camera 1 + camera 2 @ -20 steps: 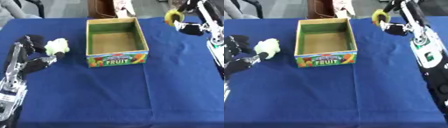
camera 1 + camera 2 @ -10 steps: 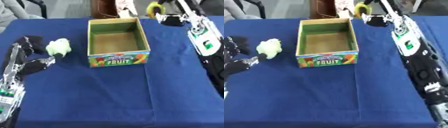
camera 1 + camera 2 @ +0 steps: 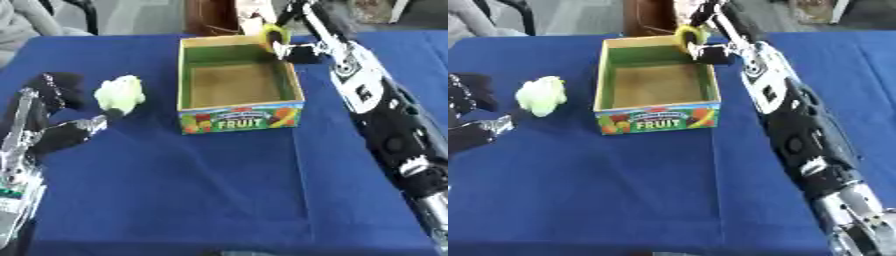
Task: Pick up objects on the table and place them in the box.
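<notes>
Surface: blue cloth-covered table (image 3: 175, 200).
Right hand (image 3: 293, 47): clamped on a yellow ring-shaped object (image 3: 273, 34), above the open cardboard fruit box (image 3: 238, 120)'s far corner.
Left hand (image 3: 52, 125): fingers apart, just beside a pale green soft lump (image 3: 119, 94).

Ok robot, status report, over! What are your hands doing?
Right hand holding yellow object over box's far right corner. Left hand beside pale green object, not holding it. Nothing blocking box.

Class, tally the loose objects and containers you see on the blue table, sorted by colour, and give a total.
Yellow object, held by the right hand over the box's far right corner: 1
Pale green object on the cloth by the left hand: 1
Cardboard fruit box: 1
Total: 3
</notes>
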### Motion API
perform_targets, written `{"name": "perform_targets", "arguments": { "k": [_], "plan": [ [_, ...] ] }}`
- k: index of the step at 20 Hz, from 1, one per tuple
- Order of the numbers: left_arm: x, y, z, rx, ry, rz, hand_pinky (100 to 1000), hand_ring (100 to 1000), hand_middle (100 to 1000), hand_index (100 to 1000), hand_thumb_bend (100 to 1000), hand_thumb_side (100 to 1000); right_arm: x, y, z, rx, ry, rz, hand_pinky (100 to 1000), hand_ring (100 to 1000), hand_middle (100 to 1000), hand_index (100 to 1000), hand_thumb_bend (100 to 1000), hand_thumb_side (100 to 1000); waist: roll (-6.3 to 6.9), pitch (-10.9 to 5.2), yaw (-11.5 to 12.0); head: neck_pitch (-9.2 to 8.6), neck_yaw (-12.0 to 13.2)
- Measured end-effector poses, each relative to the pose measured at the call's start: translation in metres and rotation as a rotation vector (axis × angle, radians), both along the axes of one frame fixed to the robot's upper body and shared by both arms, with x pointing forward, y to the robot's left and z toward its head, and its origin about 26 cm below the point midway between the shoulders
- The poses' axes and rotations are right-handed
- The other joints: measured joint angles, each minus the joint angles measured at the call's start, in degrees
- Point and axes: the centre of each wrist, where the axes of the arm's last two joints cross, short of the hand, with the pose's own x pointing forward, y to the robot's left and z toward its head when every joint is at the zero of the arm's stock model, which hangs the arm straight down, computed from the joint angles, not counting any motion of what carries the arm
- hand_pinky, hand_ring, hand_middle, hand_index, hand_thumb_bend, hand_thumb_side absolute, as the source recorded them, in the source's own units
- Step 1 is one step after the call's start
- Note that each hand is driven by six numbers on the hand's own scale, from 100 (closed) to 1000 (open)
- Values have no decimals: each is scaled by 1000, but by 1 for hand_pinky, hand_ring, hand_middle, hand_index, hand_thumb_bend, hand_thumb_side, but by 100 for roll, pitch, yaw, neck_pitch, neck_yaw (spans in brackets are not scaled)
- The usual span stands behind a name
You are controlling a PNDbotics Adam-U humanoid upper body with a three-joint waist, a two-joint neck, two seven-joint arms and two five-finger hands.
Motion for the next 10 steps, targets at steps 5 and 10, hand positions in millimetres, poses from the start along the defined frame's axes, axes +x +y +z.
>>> {"name": "perform_targets", "arguments": {
  "k": [5, 10],
  "plan": [
    [1, -3, 2, 2, -4, -16, 538, 493, 506, 648, 807, 100, 2, 9, -21, -28, 38, -55, 713, 711, 551, 378, 100, 100, 15, 46, 85, -3, -86],
    [1, -3, 2, 0, -3, -19, 539, 493, 506, 648, 807, 100, 2, 11, -34, -45, 50, -102, 723, 728, 577, 461, 273, 100, 23, 56, 102, -4, -106]
  ]
}}
